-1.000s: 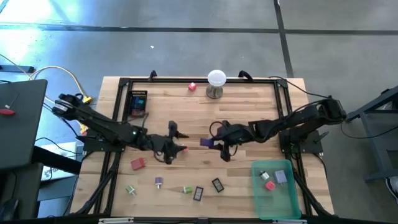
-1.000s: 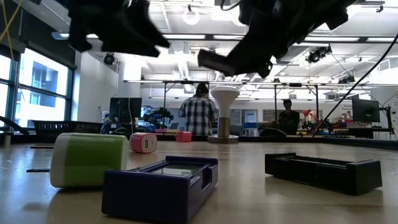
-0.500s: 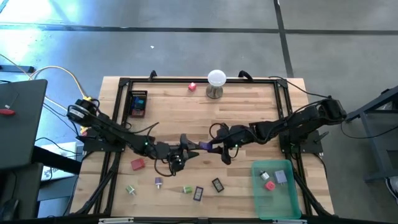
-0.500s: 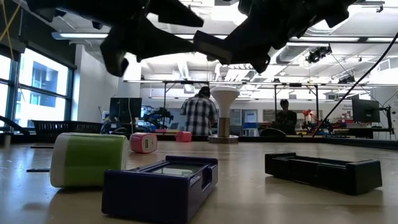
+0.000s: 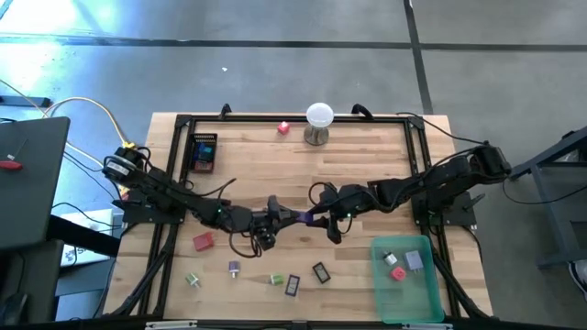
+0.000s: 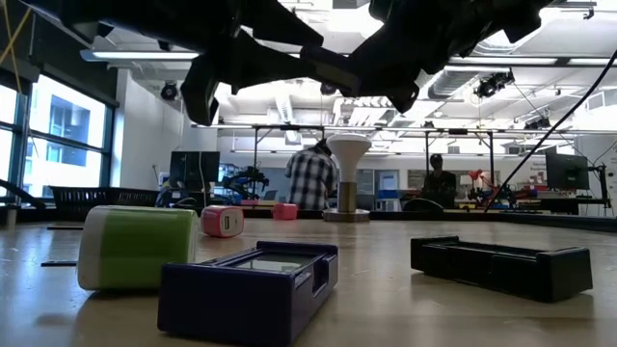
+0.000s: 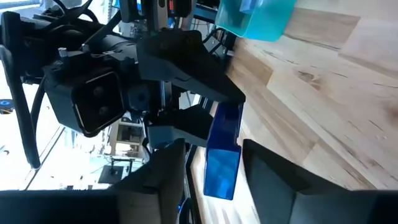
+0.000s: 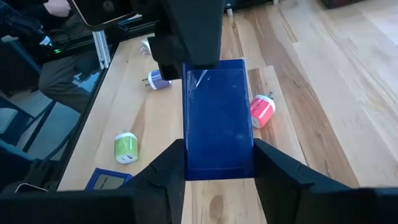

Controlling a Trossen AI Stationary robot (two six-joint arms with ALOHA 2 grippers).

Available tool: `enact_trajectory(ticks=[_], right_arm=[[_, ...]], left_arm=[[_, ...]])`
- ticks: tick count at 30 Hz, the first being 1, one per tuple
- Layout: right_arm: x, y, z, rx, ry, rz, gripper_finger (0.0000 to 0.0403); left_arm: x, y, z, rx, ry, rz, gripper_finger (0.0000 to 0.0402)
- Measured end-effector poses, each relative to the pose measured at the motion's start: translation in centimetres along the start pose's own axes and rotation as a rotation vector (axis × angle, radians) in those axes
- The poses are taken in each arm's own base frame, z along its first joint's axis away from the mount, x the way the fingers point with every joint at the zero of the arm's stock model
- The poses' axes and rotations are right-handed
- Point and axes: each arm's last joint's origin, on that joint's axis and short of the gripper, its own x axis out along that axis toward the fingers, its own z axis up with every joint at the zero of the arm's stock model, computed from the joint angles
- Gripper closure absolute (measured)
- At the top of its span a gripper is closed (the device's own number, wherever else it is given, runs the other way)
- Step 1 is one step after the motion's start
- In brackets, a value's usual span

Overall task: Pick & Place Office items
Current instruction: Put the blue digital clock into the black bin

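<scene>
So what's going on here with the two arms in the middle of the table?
It looks like a handover in mid-air. The right gripper is shut on a flat blue case, held out over the table's middle. The left gripper has come in from the other side and its fingers sit on either side of the case's far end. Other small items lie scattered on the table, and a few are already in the green bin on the right arm's side.

Two dark jointed arms, black cables
</scene>
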Motion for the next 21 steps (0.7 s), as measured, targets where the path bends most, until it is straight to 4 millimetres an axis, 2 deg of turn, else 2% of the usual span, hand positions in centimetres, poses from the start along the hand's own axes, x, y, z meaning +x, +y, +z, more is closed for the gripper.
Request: enact_trajectory(ticks=[8,11,13,17,21], right_arm=[[0.0,0.04,-0.01,0.003,0.005,0.014,0.0263],[0.0,0.07,-0.02,0.003,0.009,0.027,0.0257],[0.0,0.05,0.0,0.013,0.004,0.016,0.0222],[0.0,-0.14,0.0,0.048,-0.012,-0.044,0.0123],[0.0,-0.19,-0.06,-0.03,-0.004,-0.051,0.0041]], left_arm=[[0.03,-0.01,-0.07,-0.009,0.002,-0.003,0.034],[0.03,-0.01,-0.05,-0.01,-0.001,-0.003,0.0352],[0.03,-0.02,-0.07,-0.01,0.001,-0.004,0.0352],[-0.03,-0.1,0.0,-0.049,0.004,-0.009,0.0352],[-0.17,-0.18,0.19,-0.261,0.017,-0.001,0.0352]])
